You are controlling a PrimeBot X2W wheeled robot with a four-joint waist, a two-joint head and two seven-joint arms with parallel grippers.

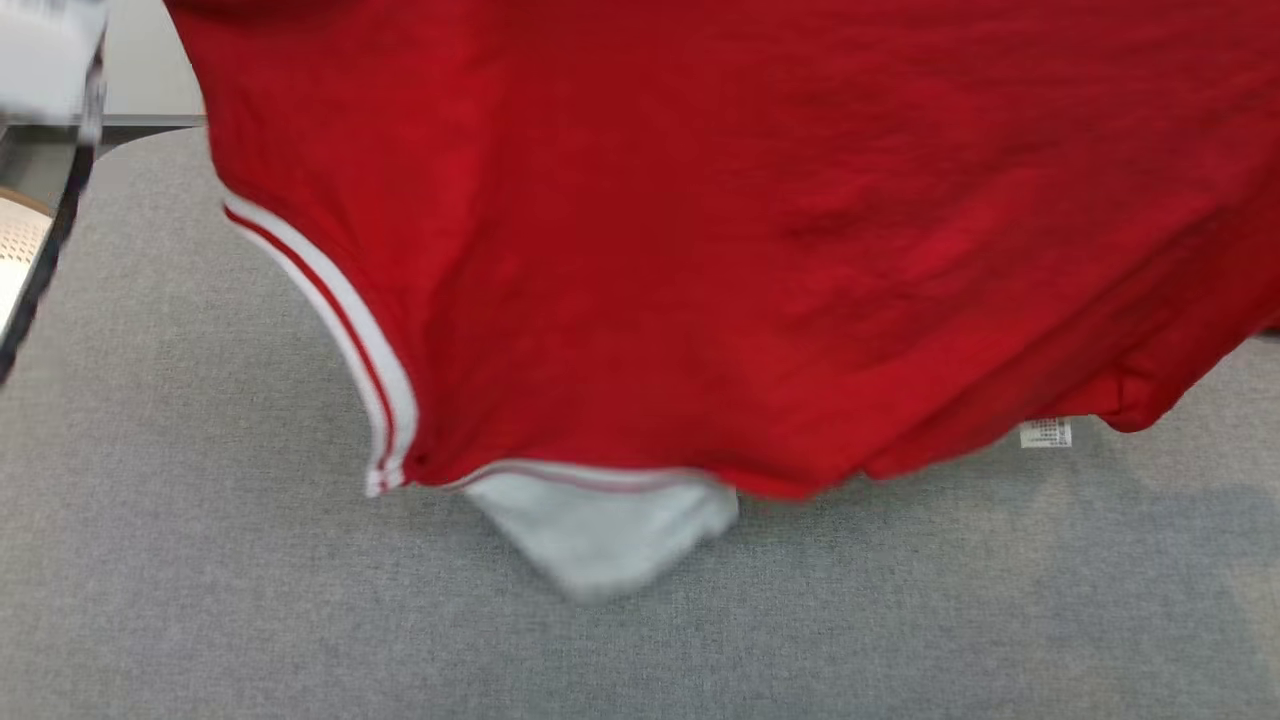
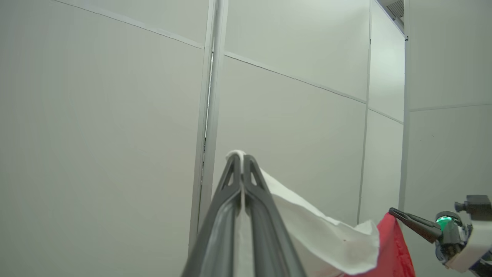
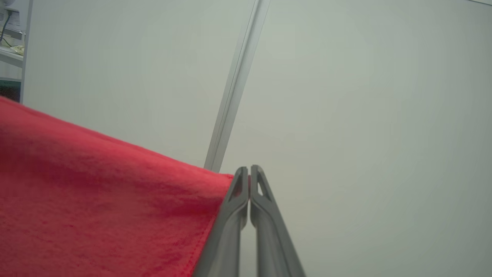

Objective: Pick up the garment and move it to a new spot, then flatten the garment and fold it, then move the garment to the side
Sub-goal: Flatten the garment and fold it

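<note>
Both arms hold the garment up in the air above the grey table, so the step in hand looks like the carry to a new spot. The left gripper is pinched tight on a white edge of cloth, which pokes out just past its fingertips and drapes away to its right. The right gripper is clamped on a red hemmed corner, with the cloth spreading to its left and below it. To do this well, I judge the two hands should travel together at one height and one spacing, with the edge between them taut (a sag there would likely bunch the body on landing). The low edge should go down first, and then the hands should draw away from it. Both pinches sit close to the cloth's very edge, so a jerk could pull it free. I cannot tell which parts of the garment are gripped, nor whether the white panel hanging lowest touches the table. The small label is too blurred to read, and the pale smear at the head view's upper left is too smeared to name.
</note>
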